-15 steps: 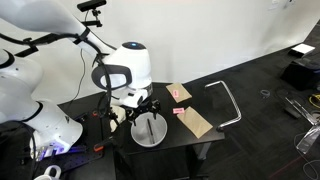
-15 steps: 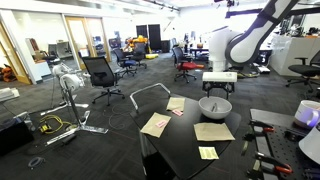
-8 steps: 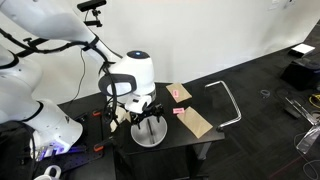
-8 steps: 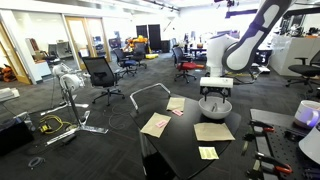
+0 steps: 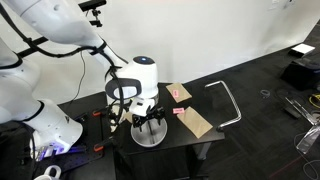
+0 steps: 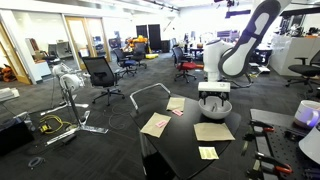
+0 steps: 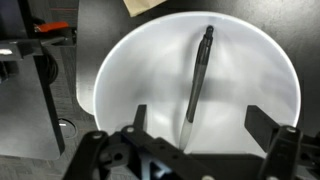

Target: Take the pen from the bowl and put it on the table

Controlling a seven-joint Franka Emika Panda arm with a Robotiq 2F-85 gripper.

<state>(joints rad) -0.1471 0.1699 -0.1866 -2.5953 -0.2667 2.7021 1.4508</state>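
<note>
The white bowl fills the wrist view, and the dark pen lies inside it, running from the far rim toward me. My gripper is open, its two fingers on either side of the pen's near end, just above the bowl. In both exterior views the gripper hangs low over the bowl on the black table. The pen is partly visible there.
Flat tan paper pieces lie on the table beside the bowl, with a small pink-marked one. A yellow note lies near the table's front. A metal frame stands beside the table.
The arm has come down and the gripper has dropped closer to the bowl, from above it to just over its inside. The bowl and papers have not moved.
</note>
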